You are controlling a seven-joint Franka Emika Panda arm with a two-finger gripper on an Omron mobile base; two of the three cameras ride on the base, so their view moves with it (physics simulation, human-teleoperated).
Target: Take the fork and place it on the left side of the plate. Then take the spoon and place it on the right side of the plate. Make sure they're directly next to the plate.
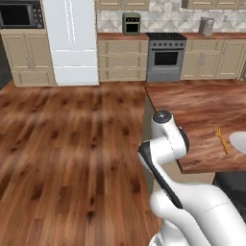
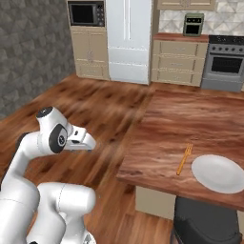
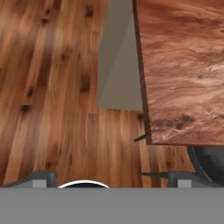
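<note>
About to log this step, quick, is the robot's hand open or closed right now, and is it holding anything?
Hand: open, jaws spread wide, holding nothing; it points down at the wood floor beside the counter's edge.

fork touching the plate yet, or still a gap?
Apart. The right base view shows a strip of bare wood between the fork and the plate.

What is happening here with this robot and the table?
The arm is folded beside the table, its open gripper empty and pointing down at the floor by the table's corner. The orange fork lies on the table just left of the plate, apart from it. Nothing is being handled yet.
</note>
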